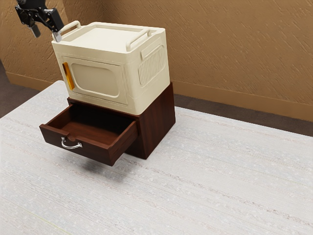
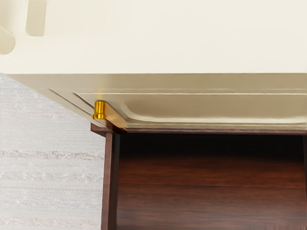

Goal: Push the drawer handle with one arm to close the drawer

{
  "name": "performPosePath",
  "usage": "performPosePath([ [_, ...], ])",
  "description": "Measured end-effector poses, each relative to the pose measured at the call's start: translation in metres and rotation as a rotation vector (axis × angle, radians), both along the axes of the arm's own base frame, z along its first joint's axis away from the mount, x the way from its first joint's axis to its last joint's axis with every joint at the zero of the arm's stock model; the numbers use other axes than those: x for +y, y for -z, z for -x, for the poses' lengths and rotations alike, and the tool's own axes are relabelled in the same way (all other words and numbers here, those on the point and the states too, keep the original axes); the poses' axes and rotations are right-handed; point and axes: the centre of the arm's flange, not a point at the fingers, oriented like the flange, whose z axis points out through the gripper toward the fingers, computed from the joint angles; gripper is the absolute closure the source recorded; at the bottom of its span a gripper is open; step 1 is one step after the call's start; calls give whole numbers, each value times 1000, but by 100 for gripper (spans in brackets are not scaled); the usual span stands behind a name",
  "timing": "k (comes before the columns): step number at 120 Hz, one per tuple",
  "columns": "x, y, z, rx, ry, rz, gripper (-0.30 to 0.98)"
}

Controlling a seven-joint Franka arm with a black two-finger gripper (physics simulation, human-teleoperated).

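The main danger from here looks like the way down: the gripper is up by the top corner of the cream box, so a low or hasty swing could knock that edge, or catch the gold pull on its door, and shove the box askew on the dark cabinet. The drawer stands well out of the cabinet, with its silver handle on the outer face of the front panel, below the gripper and well apart from it. Dropping too soon would likely put the fingertips inside the drawer, behind the front panel, where they could only press down or drag it further out; the hand probably needs to clear the panel first, then go low and push inward. A push far to one side of the handle might make the drawer bind, and too hard a shove could slide the cabinet along the desk. As for the gripper, its two fingers stand clearly apart with nothing between them, and it has hold of nothing; whether one tip brushes the box's corner I cannot tell
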Motion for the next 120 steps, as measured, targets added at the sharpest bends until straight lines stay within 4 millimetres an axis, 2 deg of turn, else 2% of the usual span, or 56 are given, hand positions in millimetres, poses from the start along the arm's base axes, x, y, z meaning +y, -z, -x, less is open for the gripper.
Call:
performPosePath([
  [17, 0, 1, 0, 2, 7, -1, 2],
  [23, -2, -9, 6, -15, 12, -4, 2],
  [27, -6, -39, 21, -74, 21, -13, 2],
  [34, -19, -96, 62, -170, 43, -15, 2],
  [37, -24, -111, 79, -186, 51, -9, 2],
  [41, -27, -122, 94, -189, 56, -1, 2],
  [50, -23, -117, 109, -139, 42, 23, 2],
  [57, -28, -108, 124, -97, 59, 53, 2],
  [65, -36, -84, 141, -27, 86, 95, 2],
  [67, -35, -74, 150, -6, 88, 111, 2],
  [72, -37, -56, 179, 25, 87, 128, 2],
  [77, -51, -37, 219, 47, 79, 119, 2],
  [81, -63, -12, 245, 72, 71, 110, 2],
  [84, -73, 16, 261, 103, 70, 113, 2],
  [90, -86, 68, 281, 157, 66, 123, 2],
  [97, -93, 118, 295, 207, 54, 135, 2],
  [105, -98, 175, 301, 266, 42, 148, 2],
  [113, -104, 218, 302, 314, 38, 164, 2],
  [120, -100, 242, 302, 341, 6, 179, 2],
])
